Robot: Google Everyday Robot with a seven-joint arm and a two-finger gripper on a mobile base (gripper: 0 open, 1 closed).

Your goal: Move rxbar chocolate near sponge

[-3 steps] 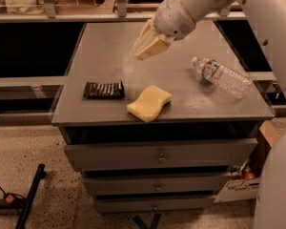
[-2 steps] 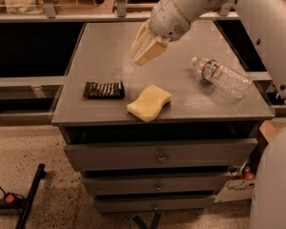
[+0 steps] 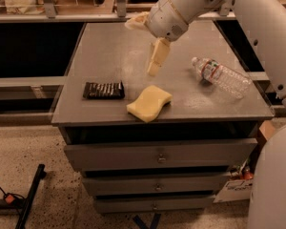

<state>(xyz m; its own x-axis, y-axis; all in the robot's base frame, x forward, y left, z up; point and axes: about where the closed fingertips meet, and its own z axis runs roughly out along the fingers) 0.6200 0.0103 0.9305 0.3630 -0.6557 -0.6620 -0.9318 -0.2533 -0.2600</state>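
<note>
The rxbar chocolate (image 3: 103, 89), a flat black bar with white print, lies near the front left of the grey cabinet top (image 3: 109, 51). The sponge (image 3: 149, 102), a pale yellow wavy foam block, lies at the front middle, a short gap to the right of the bar. My gripper (image 3: 141, 47) hangs above the middle of the top, behind the sponge and up to the right of the bar. It is open and empty: one cream finger (image 3: 157, 57) points down and the other (image 3: 135, 21) sticks out to the upper left.
A clear plastic water bottle (image 3: 222, 75) lies on its side at the right of the top. The cabinet has drawers (image 3: 158, 156) below. My white arm (image 3: 257, 27) reaches in from the right. Shelving (image 3: 47, 4) stands behind, and a black stand leg (image 3: 28, 194) is on the floor at left.
The gripper has turned and its fingers have spread apart, one now pointing down and one to the upper left. Bar, sponge and bottle have not moved.
</note>
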